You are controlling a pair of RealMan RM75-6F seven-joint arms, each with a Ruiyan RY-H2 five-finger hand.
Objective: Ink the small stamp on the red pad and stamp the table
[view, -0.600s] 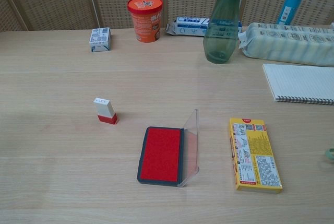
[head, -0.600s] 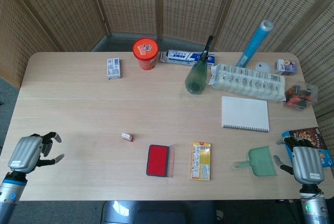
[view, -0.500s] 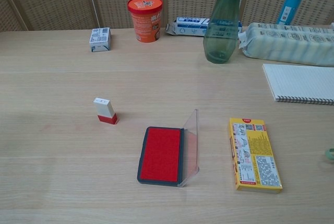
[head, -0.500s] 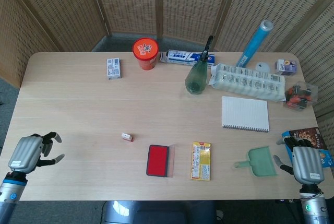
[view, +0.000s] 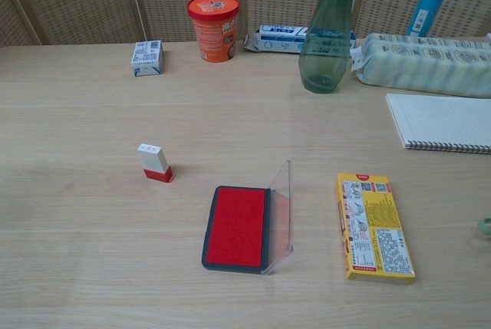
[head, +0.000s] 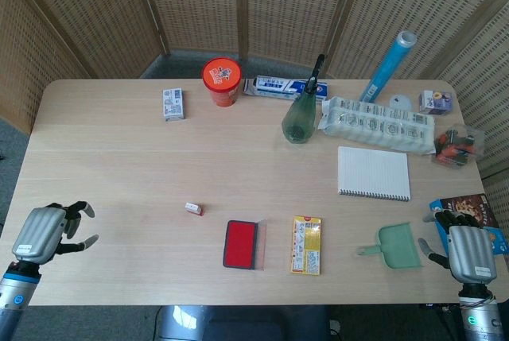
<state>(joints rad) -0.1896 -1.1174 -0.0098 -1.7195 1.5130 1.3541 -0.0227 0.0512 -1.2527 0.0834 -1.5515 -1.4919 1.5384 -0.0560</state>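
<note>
The small stamp [head: 193,209] [view: 155,162], white with a red base, stands upright on the table left of the red ink pad [head: 239,243] [view: 237,227]. The pad lies with its clear lid raised on its right side. My left hand [head: 48,232] hovers at the table's near left corner, fingers spread and empty. At the near right corner my right hand [head: 468,251] holds nothing, its fingers apart. Both hands are far from the stamp and appear only in the head view.
A yellow box [head: 306,245] lies right of the pad, then a green dustpan [head: 398,246]. A notebook [head: 374,172], green bottle [head: 300,118], soft wrapped pack, blue tube [head: 387,66], orange cup [head: 221,81] and small boxes [head: 172,104] fill the back.
My right hand has slipped slightly lower at the table edge. Everything else is as before.
</note>
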